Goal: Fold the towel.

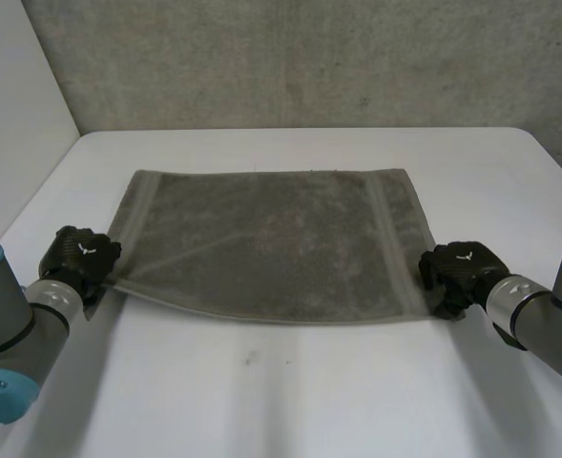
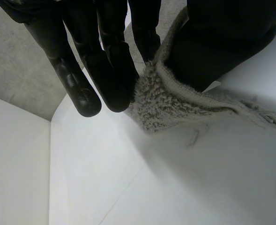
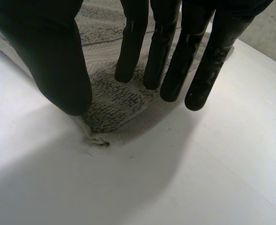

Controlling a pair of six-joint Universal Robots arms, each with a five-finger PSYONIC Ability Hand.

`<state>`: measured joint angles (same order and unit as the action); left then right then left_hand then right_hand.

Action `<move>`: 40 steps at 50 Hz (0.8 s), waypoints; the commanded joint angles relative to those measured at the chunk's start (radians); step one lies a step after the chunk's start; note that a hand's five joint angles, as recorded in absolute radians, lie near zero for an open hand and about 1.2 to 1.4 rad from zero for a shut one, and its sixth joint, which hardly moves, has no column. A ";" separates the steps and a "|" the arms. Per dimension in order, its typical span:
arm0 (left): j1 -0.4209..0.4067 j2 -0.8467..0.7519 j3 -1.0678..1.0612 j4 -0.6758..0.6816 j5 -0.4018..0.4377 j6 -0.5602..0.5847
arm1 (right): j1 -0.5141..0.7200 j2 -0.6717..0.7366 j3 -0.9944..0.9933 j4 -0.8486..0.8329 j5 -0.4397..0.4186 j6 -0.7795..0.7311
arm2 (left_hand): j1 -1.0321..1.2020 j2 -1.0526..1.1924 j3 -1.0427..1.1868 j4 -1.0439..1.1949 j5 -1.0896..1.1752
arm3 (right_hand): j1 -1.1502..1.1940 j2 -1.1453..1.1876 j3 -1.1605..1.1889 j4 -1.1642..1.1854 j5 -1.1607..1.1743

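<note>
Entry 1, towel (image 1: 271, 243). Grey terry with a woven band inside each short side. Lies spread flat across the middle of the white table (image 1: 290, 382), long sides parallel to the table's far edge, well short of both that edge and the near one. Near long side bows slightly toward the table's near edge.

Entry 2, left hand (image 1: 80, 258). Black, at the towel's near left corner, close to the table's left edge. Pinches that corner. In the left wrist view, straight fingers (image 2: 105, 70) on one side and the thumb (image 2: 222, 42) on the other, with the hem (image 2: 184, 91) turned up between them and the fluffy corner (image 2: 161, 105) bunched at the fingertips.

Entry 3, right hand (image 1: 457, 272). Black, at the towel's near right corner, toward the table's right edge. Holds nothing. In the right wrist view, fingers (image 3: 168, 51) straight and spread with the thumb (image 3: 58, 65) set apart, all poised over the corner (image 3: 114, 108). Corner flat on the table, its tip showing between thumb and fingers. Contact with the cloth: cannot tell.

Entry 4, wall (image 1: 309, 57). Grey, rough, beyond the table's far edge.
</note>
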<state>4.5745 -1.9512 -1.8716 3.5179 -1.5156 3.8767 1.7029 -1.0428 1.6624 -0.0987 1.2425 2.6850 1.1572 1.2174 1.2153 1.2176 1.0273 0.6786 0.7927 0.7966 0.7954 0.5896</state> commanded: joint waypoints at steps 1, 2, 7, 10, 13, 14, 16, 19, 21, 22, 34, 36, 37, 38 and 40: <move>0.000 0.000 -0.001 -0.002 0.000 0.000 | 0.001 0.026 -0.026 0.001 0.003 -0.007 | 0.239 0.179 0.181 0.179 0.194 | 0.225 0.111 0.108 0.109 0.140; 0.000 0.000 -0.001 -0.002 0.000 0.000 | 0.001 0.026 -0.026 0.001 0.003 -0.007 | 0.239 0.179 0.181 0.179 0.194 | 0.225 0.111 0.108 0.109 0.140; 0.000 0.000 -0.001 -0.004 0.000 0.000 | 0.003 0.027 -0.030 -0.001 0.003 -0.007 | 0.239 0.179 0.181 0.179 0.194 | 0.211 0.097 0.093 0.094 0.125; -0.002 -0.002 -0.001 -0.004 -0.001 0.000 | 0.004 0.027 -0.032 -0.006 0.002 -0.007 | 0.239 0.179 0.181 0.179 0.194 | 0.281 0.167 0.163 0.164 0.196; -0.002 0.000 -0.001 -0.004 0.000 0.000 | 0.006 0.033 -0.041 -0.013 0.014 -0.007 | 0.239 0.179 0.181 0.179 0.194 | 0.598 0.484 0.480 0.482 0.513; -0.002 0.000 -0.001 -0.004 0.000 0.000 | 0.006 0.036 -0.049 -0.019 0.025 -0.007 | 0.239 0.179 0.181 0.179 0.194 | 0.716 0.602 0.598 0.600 0.631; -0.002 -0.002 -0.001 -0.004 0.000 0.000 | 0.008 0.036 -0.053 -0.027 0.037 -0.005 | 0.239 0.179 0.181 0.179 0.194 | 0.718 0.604 0.600 0.601 0.632; -0.003 0.000 -0.001 -0.004 -0.001 0.000 | 0.009 0.035 -0.061 -0.042 0.063 -0.005 | 0.239 0.179 0.181 0.179 0.194 | 0.718 0.604 0.600 0.601 0.632; -0.003 0.000 -0.001 -0.005 -0.001 0.000 | 0.009 0.039 -0.070 -0.044 0.069 -0.005 | 0.239 0.179 0.181 0.179 0.194 | 0.718 0.604 0.600 0.601 0.632; -0.003 0.000 -0.001 -0.007 -0.003 0.000 | 0.009 0.040 -0.070 -0.044 0.069 -0.005 | 0.239 0.179 0.181 0.179 0.194 | 0.718 0.604 0.600 0.601 0.632; -0.019 0.000 -0.003 -0.008 -0.005 -0.003 | -0.005 -0.035 -0.029 0.068 0.052 -0.002 | 0.239 0.179 0.181 0.179 0.194 | 0.173 0.059 0.055 0.056 0.088; -0.020 0.002 -0.003 -0.008 -0.005 -0.010 | -0.006 -0.046 -0.011 0.077 0.042 -0.004 | 0.239 0.179 0.181 0.179 0.194 | 0.117 0.003 -0.001 0.001 0.032; -0.020 0.002 -0.004 -0.008 -0.005 -0.016 | -0.006 -0.049 0.005 0.079 0.034 -0.005 | 0.239 0.179 0.181 0.179 0.194 | 0.085 -0.029 -0.033 -0.032 -0.001; -0.020 0.002 -0.004 -0.008 -0.005 -0.020 | -0.006 -0.049 0.005 0.079 0.034 -0.005 | 0.239 0.179 0.181 0.179 0.194 | 0.085 -0.030 -0.033 -0.032 -0.001; -0.020 0.002 -0.004 -0.008 -0.005 -0.023 | -0.022 -0.049 0.017 0.076 0.008 -0.007 | 0.239 0.179 0.181 0.179 0.194 | 0.102 -0.012 -0.016 -0.015 0.017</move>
<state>4.5561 -1.9500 -1.8745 3.5096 -1.5201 3.8686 1.6986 -1.0722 1.6373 -0.0422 1.2934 2.6811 1.1572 1.2175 1.2154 1.2177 1.0273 0.6401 0.7367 0.7291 0.7307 0.5716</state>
